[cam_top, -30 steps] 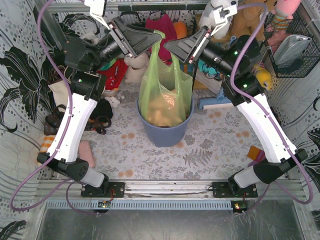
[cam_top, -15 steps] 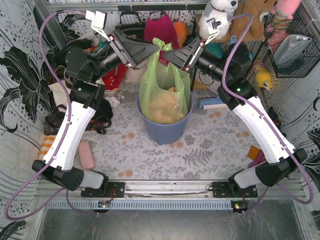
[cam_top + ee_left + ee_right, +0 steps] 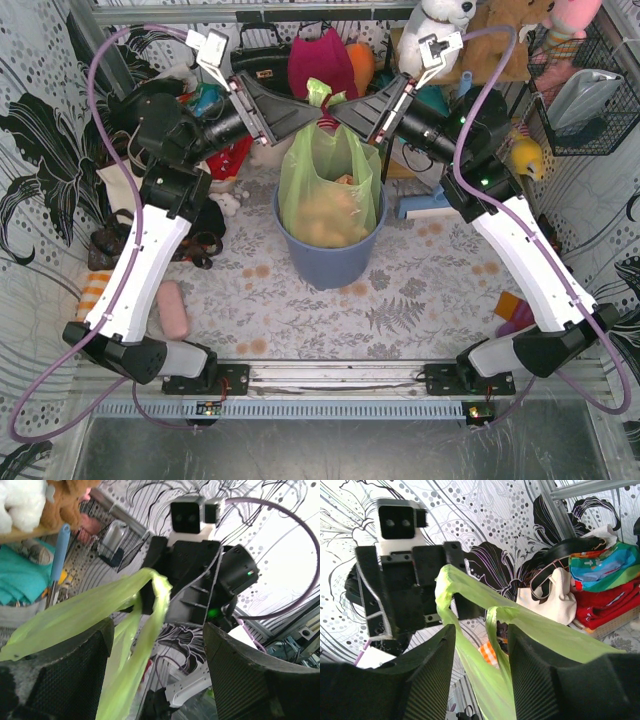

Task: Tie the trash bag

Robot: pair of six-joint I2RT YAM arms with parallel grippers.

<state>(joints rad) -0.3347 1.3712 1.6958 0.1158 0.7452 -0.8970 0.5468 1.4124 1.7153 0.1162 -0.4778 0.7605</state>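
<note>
Meeting above the trash bag point(image 3: 325, 180), left tool point(image 3: 308, 108) stands released and right tool point(image 3: 340, 108) is closing, its handles point(image 3: 320, 96) between their jaws

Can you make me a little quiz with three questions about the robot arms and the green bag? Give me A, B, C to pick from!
1. Where is the trash bag sitting?
A. in a cardboard box
B. in the blue-grey bin
C. in a drawer

2. What colour is the trash bag?
A. light green
B. black
C. red

3. The left gripper is:
A. shut tight
B. holding a spoon
C. wide open

Answers:
1 B, because the bag's lower part sits inside the bin's round rim.
2 A, because the thin plastic is see-through light green in every view.
3 C, because the left wrist view shows a wide gap between its two fingers.
</note>
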